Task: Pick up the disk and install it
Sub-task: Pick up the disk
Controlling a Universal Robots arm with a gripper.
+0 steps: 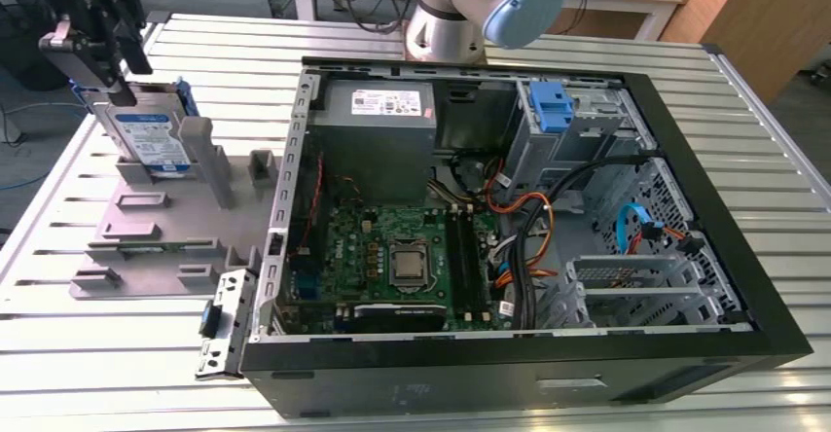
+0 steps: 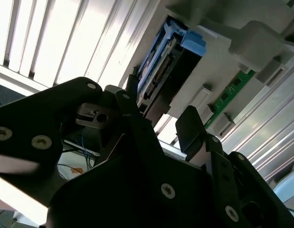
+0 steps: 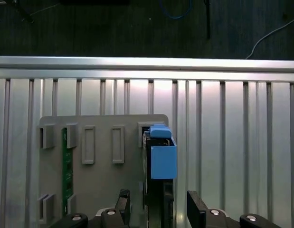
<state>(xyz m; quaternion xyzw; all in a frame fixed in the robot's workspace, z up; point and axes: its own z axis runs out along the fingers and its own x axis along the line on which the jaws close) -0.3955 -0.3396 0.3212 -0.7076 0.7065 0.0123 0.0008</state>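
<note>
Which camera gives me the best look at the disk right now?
The exterior view: the disk stands upright in the grey holder with its labelled face showing. The first wrist view shows its blue rail edge-on from above; the second wrist view shows a narrow edge past the gripper.

the disk (image 1: pixel 150 143) has smooth blue plastic rails and a glossy paper label; the holder (image 1: pixel 130 208) is matt grey plastic, the table (image 1: pixel 104 354) shiny ribbed metal.

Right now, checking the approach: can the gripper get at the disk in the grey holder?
Probably yes: the open gripper hangs over the upright disk, jaws spread wider than it, with nothing in between.
</note>
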